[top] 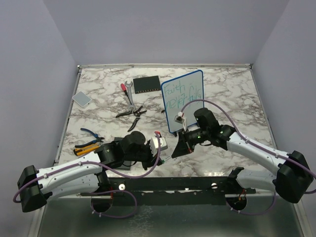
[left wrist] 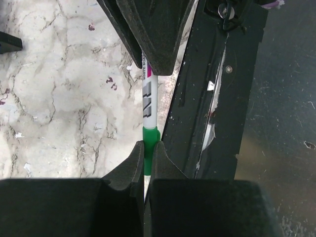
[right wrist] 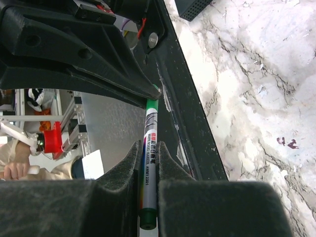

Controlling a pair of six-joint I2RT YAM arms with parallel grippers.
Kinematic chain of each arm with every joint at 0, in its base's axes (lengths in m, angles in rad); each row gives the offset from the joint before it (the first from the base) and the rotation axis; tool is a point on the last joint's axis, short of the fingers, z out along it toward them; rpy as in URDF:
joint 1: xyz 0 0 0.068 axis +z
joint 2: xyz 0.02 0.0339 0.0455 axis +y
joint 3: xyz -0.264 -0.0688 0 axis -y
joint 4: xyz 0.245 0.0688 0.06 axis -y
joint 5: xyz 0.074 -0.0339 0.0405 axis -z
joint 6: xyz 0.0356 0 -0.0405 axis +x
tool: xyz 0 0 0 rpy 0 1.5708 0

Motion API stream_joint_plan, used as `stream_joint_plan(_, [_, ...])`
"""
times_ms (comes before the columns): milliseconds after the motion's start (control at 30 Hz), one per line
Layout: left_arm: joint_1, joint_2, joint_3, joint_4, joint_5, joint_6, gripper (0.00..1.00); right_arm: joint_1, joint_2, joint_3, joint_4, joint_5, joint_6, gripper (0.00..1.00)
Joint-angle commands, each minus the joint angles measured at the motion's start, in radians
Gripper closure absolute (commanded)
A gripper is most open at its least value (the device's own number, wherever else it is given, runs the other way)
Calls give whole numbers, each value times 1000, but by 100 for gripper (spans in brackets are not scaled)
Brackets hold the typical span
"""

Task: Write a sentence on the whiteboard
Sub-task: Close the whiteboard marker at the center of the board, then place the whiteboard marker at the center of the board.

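Marble table point(top: 98, 106): left gripper point(left wrist: 147, 148), right gripper point(right wrist: 148, 148) both pinch marker point(left wrist: 148, 96) (clear in wrist views); lettered whiteboard point(top: 183, 101) shows overhead only.

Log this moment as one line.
left gripper: shut on marker, green end | right gripper: shut on barrel | whiteboard: upright | green writing: on board

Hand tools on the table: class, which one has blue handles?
The blue-handled pliers at the left, just beyond the yellow-handled tool. The wrench is silver, and the black pliers lie farther back.
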Motion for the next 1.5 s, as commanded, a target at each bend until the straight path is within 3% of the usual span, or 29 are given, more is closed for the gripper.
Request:
stream_joint_plan(0, [9, -35, 55, 444, -122, 8, 100, 102, 40, -20, 68, -83, 51, 99])
stream_joint_plan(467, [13, -37, 40, 459, -116, -6, 100, 145, 52, -37, 129, -46, 89, 99])
stream_joint_plan(633, [15, -31, 50, 393, -138, -4, 100, 145, -19, 7, 29, 178, 83, 99])
stream_joint_plan(800, [16, -48, 48, 281, -235, -23, 56, 140, -106, 50, -99, 511, 90, 99])
stream_joint_plan(900, [16, -63, 45, 208, -291, -35, 41, 116, -164, 40, -147, 654, 114, 99])
stream_joint_plan(1033, [18, -72, 49, 158, -353, -46, 32, 108, -188, -13, -144, 748, 153, 99])
stream_joint_plan(1167, [51, -63, 59, 136, -425, -61, 26, 106, -191, -103, -45, 739, 185, 99])
stream_joint_plan(1333, [220, -13, 77, 131, -400, -114, 24, 106, -168, -189, 96, 705, 220, 97])
stream_joint_plan(1400, [316, 2, 80, 138, -383, -134, 24, 107, -160, -204, 108, 732, 223, 91])
stream_joint_plan(1467, [379, 18, 85, 142, -388, -156, 20, 106, -157, -210, 96, 775, 225, 77])
